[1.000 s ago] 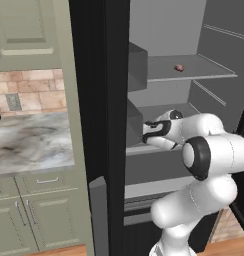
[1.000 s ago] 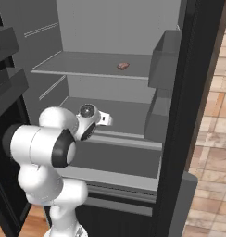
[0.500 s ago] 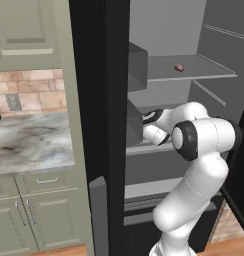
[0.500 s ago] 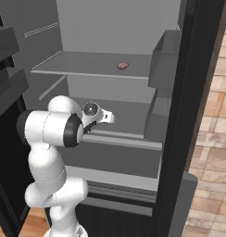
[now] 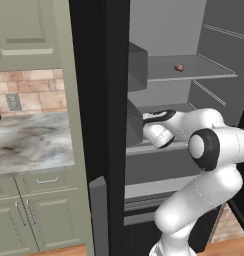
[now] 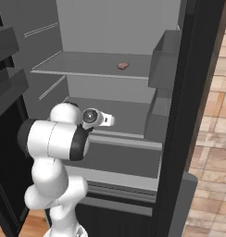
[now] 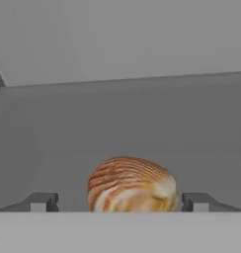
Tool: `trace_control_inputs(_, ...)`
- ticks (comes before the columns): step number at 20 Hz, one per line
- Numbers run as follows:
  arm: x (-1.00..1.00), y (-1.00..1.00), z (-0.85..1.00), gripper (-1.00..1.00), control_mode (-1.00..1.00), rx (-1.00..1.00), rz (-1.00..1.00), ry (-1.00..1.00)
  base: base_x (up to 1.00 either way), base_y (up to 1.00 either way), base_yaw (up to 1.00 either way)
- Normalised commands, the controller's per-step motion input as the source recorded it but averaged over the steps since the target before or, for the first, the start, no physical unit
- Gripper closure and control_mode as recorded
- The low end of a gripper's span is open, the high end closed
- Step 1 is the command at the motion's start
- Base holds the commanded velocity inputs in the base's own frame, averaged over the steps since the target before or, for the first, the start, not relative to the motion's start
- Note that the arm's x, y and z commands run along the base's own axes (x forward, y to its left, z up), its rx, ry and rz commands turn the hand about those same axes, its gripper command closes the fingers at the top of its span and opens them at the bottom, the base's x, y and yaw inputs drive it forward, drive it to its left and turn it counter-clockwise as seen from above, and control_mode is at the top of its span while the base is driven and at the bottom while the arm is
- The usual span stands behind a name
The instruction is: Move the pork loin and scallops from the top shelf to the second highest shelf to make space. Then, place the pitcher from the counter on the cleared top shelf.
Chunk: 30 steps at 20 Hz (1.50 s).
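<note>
In the hand view the gripper (image 7: 121, 201) stands with its jaws wide apart, one dark square fingertip (image 7: 41, 202) at each side, and a ribbed scallop (image 7: 132, 185) lies between them — clear gaps show on both sides, so nothing is clamped. The shell is domed and fan-ridged, banded in orange-brown and cream, and it rests on the smooth matte grey panel of the second highest shelf (image 7: 191, 128).

From the base cameras the glossy white arm reaches into the open fridge at that level, its wrist over the second highest shelf (image 6: 128, 135) behind the thick light-grey front lip. In the left base view the hand sits toward the shelf's left end, just beside a dark door bin; the fingertips themselves are too small to make out there.

Above, the top shelf (image 5: 204, 75) is a thin, dark grey panel with a slim front edge, and a small pinkish-brown pork loin (image 5: 179, 67) lies on it — toward its right half, well back from the front edge.

The counter (image 5: 31, 145) is marbled grey-and-white stone with a rounded edge over sage-green panelled cabinet fronts.
</note>
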Motion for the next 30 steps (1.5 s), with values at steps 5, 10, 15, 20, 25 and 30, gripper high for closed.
trace_control_inputs(5, -0.06, -0.01, 1.0, -1.0, -1.0, 0.0, 0.0, -0.01, 0.0, 0.0, 0.0)
trace_control_inputs(10, -0.01, -0.1, 1.0, -1.0, -1.0, -0.02, 0.0, 0.01, 0.0, 0.0, 0.0)
trace_control_inputs(15, -0.1, -0.09, 1.0, -1.0, -1.0, -0.12, 0.0, 0.14, 0.0, 0.0, 0.0)
trace_control_inputs(20, -0.58, 0.0, 1.0, -1.0, -1.0, -0.16, 0.0, 0.29, 0.0, 0.0, 0.0)
trace_control_inputs(25, -0.89, 0.02, 1.0, -1.0, -1.0, -0.09, 0.0, 0.17, 0.0, 0.0, 0.0)
trace_control_inputs(30, -0.98, -0.01, 0.99, -1.0, -1.0, 0.01, -0.01, -0.06, 0.0, 0.0, 0.0)
